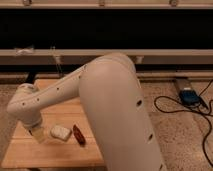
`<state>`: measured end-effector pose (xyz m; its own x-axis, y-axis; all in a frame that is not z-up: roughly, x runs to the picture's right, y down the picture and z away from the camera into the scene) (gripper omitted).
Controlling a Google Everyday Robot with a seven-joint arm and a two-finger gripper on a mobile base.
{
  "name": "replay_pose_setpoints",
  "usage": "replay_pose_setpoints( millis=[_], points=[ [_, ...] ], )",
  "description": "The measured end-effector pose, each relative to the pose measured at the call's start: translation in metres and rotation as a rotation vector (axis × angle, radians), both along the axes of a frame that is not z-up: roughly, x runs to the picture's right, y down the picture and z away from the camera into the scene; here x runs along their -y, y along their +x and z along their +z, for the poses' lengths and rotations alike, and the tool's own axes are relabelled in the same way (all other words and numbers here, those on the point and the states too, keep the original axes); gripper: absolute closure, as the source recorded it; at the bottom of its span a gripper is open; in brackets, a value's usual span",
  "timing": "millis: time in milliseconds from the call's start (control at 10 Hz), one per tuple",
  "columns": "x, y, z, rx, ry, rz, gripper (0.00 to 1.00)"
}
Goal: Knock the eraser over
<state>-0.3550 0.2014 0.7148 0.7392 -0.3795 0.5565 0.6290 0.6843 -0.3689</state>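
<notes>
A small white block [60, 132], which looks like the eraser, lies on the wooden table [45, 155]. A dark red oblong object [79, 135] lies just right of it. My gripper [38, 135] hangs from the white arm's wrist [27, 107], well above the table, left of the white block. It does not touch the block. The bulky white arm [117, 110] fills the middle of the view and hides the table's right part.
A blue device [189, 96] with black cables [167, 107] lies on the speckled floor to the right. A long ledge [165, 55] and a dark wall run behind the table. A small white object [24, 50] sits on the ledge at left.
</notes>
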Motion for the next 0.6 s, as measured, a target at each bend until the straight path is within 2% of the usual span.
replay_pose_setpoints(
  millis=[300,600],
  points=[
    [0.003,-0.003,0.007,0.015,-0.002,0.013,0.20],
    [0.012,0.006,0.010,0.044,-0.010,0.041,0.20]
  ],
)
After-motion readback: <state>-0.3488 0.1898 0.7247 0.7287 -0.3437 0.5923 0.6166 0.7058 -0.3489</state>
